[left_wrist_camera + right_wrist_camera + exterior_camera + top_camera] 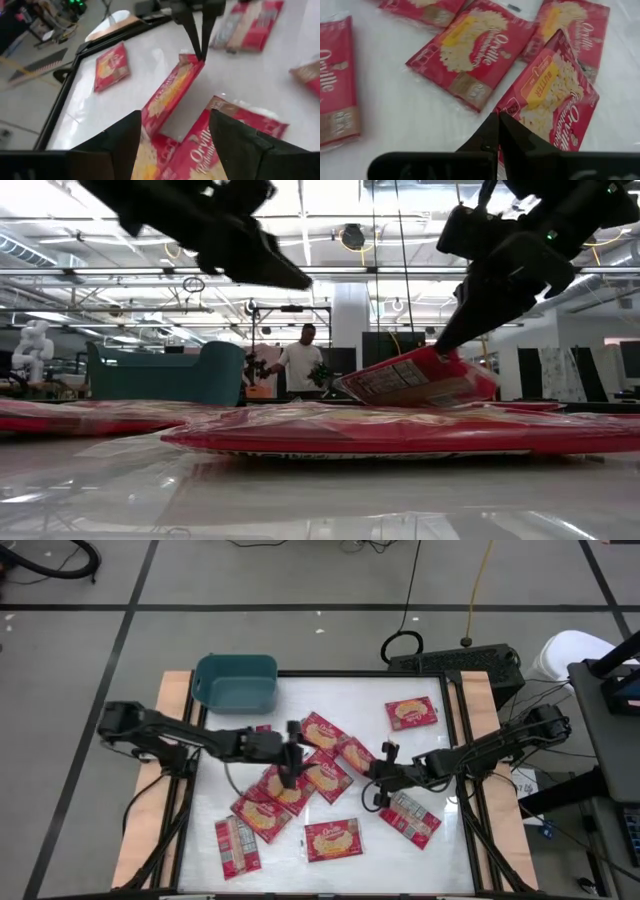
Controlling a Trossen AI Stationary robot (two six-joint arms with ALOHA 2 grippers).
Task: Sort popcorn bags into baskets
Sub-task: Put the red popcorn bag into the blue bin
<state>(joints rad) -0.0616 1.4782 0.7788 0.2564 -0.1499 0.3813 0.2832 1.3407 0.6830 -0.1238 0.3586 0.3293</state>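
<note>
Nearest the low camera lies a flat popcorn bag [350,432], film-wrapped; we judge these packets light, thin, slightly flexible and slippery, best pinched at a raised edge or corner. We see about ten scattered across the table [440,860]. Our right gripper [498,131], fingers together, pinches the corner of one tilted bag [555,100], lifting that edge. Our left gripper [172,132] hovers with fingers apart over the central cluster [300,780], holding nothing. At the far left corner, the teal basket [236,682] appears to hold no bags.
</note>
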